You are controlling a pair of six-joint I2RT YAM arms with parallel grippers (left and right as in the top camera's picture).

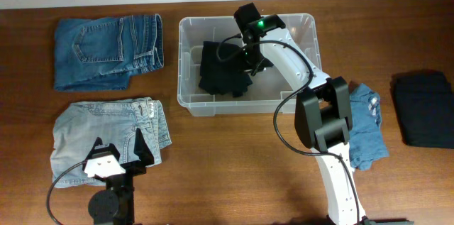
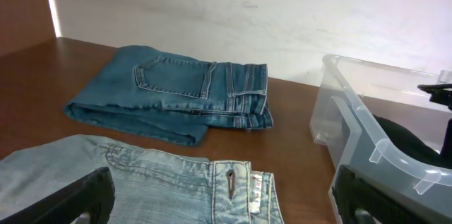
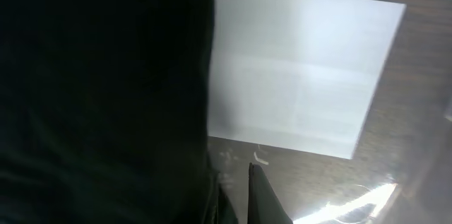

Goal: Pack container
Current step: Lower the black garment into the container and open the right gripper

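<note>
Clear translucent plastic forms the large rectangular container [image 1: 213, 104], which sits just off the table's centre toward 12 o'clock in the overhead view. A crumpled black cloth garment [image 1: 216, 72] lies in its 9 o'clock half. The right gripper [image 1: 250, 58] reaches down inside the container from 5 o'clock, at the 3 o'clock edge of that garment. Its jaws are nearly shut. In the right wrist view black cloth [image 3: 99, 90] fills the whole 9 o'clock side, and only one dark fingertip [image 3: 263, 196] shows at 6 o'clock. Beyond it lies the white rectangular label [image 3: 296, 75] on the container's base.

The left gripper [image 1: 118, 148] hangs wide apart and holds nothing, above the folded pale blue denim jeans [image 1: 78, 129] at 8 o'clock. Its two black fingers [image 2: 78, 199] are cut off by the bottom corners of the left wrist view.

Folded darker blue denim jeans [image 1: 106, 51] lie at 10 o'clock. A rumpled mid-blue denim piece [image 1: 369, 129] at 4 o'clock is partly hidden under the right arm. A flat dark garment [image 1: 424, 108] at 3 o'clock is cut off by the frame edge
</note>
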